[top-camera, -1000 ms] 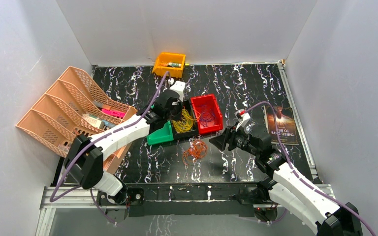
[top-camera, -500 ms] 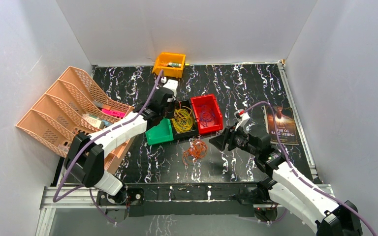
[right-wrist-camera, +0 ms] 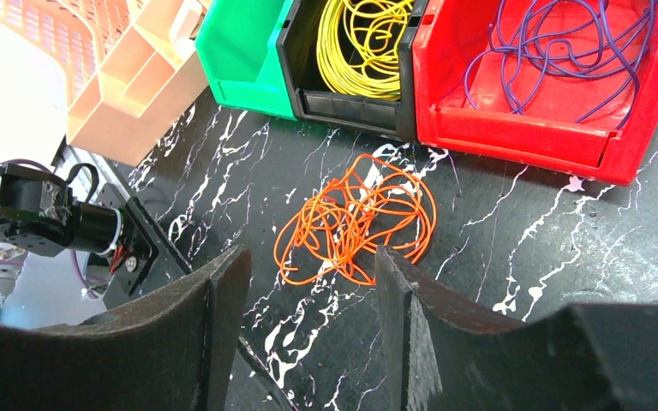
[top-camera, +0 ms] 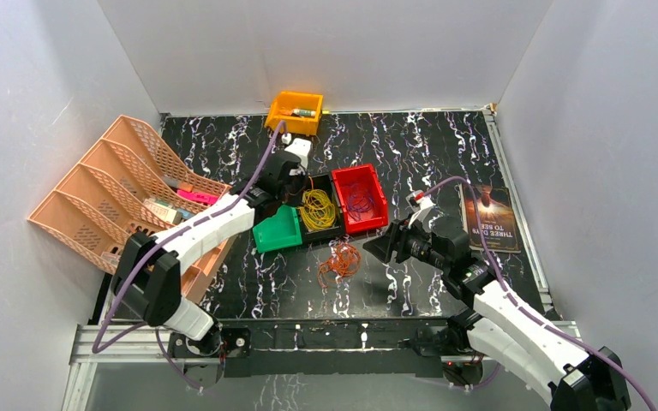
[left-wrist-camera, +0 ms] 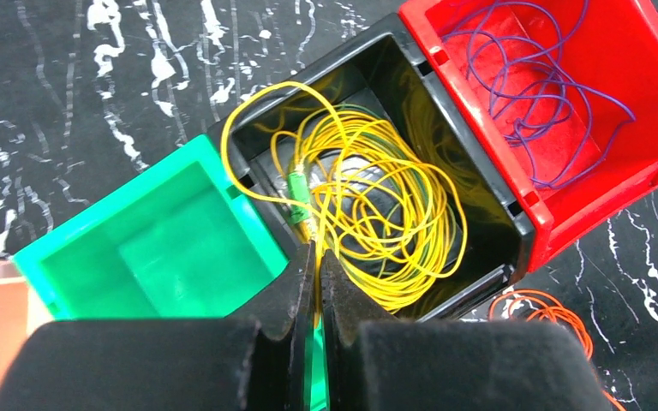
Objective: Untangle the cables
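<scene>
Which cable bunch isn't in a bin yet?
The orange cables, lying loose on the table; the yellow cables sit in the black bin, the purple cables in the red bin.

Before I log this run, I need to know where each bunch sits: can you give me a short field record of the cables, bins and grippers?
yellow cable: coiled in the black bin
purple cable: in the red bin
orange cable: loose on the table, just in front of the bins
green bin: empty
left gripper: shut, tips at the yellow cable; unclear if a strand is pinched
right gripper: open, aimed at the orange cable
</scene>
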`<state>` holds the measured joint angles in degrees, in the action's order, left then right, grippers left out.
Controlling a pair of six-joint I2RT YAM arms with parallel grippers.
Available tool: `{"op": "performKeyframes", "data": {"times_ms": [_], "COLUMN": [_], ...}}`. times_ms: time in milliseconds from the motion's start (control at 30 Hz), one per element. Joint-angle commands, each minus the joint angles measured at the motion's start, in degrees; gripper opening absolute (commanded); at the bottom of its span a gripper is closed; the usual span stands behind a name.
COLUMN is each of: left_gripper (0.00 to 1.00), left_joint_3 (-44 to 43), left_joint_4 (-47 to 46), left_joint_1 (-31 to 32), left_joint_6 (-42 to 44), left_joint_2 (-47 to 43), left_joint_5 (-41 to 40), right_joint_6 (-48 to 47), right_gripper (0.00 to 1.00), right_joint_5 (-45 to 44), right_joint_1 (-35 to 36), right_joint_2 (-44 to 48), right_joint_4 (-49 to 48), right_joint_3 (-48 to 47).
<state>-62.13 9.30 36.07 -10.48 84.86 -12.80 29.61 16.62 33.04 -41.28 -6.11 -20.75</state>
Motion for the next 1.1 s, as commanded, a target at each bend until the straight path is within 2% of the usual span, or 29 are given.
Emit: {"op": "performKeyframes", "data": {"times_ms": [0, 200, 600, 1067], "left_gripper": [0.00, 0.00, 0.00, 0.00], "left_joint_3": [-4.53, -7.52, -10.07, -5.55], "left_joint_4": [0.54, -0.62, -3.28, -3.61], "left_joint_1": [-0.30, 0.19, 1.63, 1.63], "left_joint_6": [-0.87, -3.32, -6.39, -6.68], "left_joint_2": [3.68, 7.52, 12.89, 15.10], "left_joint_5": [5.86, 10.75, 14.29, 13.33], "right_joint_6": [-0.27, -0.51, -0.34, -0.16], "right_gripper": [0.64, 0.64, 0.64, 0.64], "right_joint_5": [-0.09, -0.68, -0.95, -1.25], "right_joint_1": [0.10, 0.12, 0.16, 0.13], "right_joint_2": [1.18, 1.79, 2.00, 2.10], "right_joint_4": [-2.65, -1.97, -2.20, -1.73], "right_joint_3": [0.34, 0.29, 0.28, 0.27]}}
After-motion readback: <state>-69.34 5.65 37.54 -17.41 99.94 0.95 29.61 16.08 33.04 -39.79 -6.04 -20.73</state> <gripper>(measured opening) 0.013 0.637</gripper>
